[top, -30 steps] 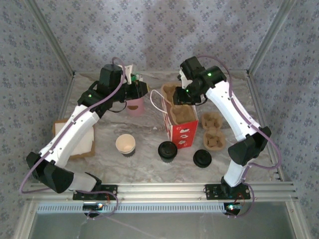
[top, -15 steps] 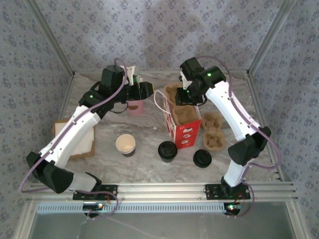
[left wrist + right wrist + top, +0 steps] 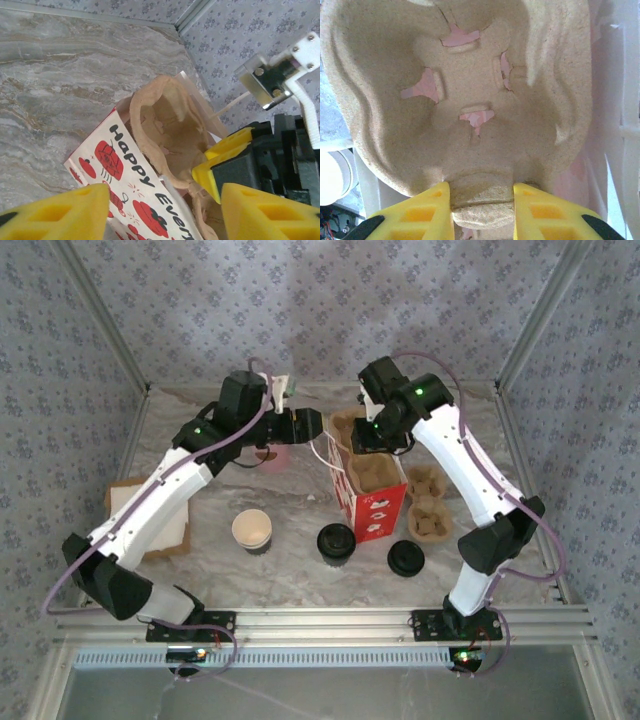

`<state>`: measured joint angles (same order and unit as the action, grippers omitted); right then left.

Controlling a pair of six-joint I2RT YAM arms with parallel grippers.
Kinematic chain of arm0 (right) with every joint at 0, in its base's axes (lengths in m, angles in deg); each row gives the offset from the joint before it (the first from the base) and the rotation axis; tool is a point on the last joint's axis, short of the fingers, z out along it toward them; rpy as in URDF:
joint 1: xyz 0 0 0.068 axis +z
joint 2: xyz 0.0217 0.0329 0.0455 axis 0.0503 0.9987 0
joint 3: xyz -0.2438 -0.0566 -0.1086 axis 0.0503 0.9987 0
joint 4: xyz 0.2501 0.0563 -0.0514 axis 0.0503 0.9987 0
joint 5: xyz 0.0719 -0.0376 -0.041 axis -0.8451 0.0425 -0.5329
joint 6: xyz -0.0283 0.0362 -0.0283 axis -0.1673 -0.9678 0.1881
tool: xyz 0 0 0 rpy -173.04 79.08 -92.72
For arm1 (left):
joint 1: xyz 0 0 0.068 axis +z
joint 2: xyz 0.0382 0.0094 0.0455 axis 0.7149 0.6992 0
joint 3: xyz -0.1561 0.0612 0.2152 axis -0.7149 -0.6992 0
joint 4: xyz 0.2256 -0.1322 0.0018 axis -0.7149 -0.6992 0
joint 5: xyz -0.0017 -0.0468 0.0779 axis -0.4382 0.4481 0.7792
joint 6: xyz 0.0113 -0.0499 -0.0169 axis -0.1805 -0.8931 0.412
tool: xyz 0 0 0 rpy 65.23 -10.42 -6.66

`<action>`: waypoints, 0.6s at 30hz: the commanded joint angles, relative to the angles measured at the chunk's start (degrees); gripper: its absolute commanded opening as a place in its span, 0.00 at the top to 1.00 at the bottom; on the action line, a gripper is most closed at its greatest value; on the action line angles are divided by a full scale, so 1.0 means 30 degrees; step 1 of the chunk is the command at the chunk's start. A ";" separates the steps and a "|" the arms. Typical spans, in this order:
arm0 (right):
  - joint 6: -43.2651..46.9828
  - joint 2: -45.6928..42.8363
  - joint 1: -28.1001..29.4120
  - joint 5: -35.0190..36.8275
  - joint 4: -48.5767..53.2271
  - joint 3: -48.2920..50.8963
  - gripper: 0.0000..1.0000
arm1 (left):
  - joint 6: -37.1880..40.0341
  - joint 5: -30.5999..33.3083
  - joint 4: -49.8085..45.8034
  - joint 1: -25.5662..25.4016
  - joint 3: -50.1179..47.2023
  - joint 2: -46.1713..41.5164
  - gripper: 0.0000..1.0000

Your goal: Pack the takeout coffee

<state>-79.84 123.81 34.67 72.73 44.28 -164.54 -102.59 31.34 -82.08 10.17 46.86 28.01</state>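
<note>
Gripper on left arm (image 3: 313,425) has opened and shifted toward bag (image 3: 378,508).

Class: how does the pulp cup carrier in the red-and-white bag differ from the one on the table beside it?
The bagged carrier lies level in the top of the red-and-white bag; the loose carrier lies flat on the table. The right gripper pinches the bagged carrier; no gripper touches the loose carrier. Both are brown moulded pulp.
</note>
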 commanded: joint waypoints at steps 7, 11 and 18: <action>0.0238 -0.0829 -0.0656 -0.2035 0.0462 -0.0191 0.70 | 0.0276 -0.0090 -0.0030 -0.0654 0.0151 -0.0025 0.73; 0.0350 -0.0835 -0.1027 -0.2940 0.0718 -0.0395 0.70 | 0.0327 0.0254 -0.0129 -0.0642 0.0071 -0.0094 0.84; 0.0675 -0.0869 -0.1838 -0.4884 0.1207 -0.0824 0.70 | 0.0361 0.0771 -0.0166 -0.0652 0.0073 0.0072 0.92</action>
<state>-79.12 122.61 30.04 62.15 45.54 -164.63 -102.26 32.47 -82.37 8.38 46.88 28.75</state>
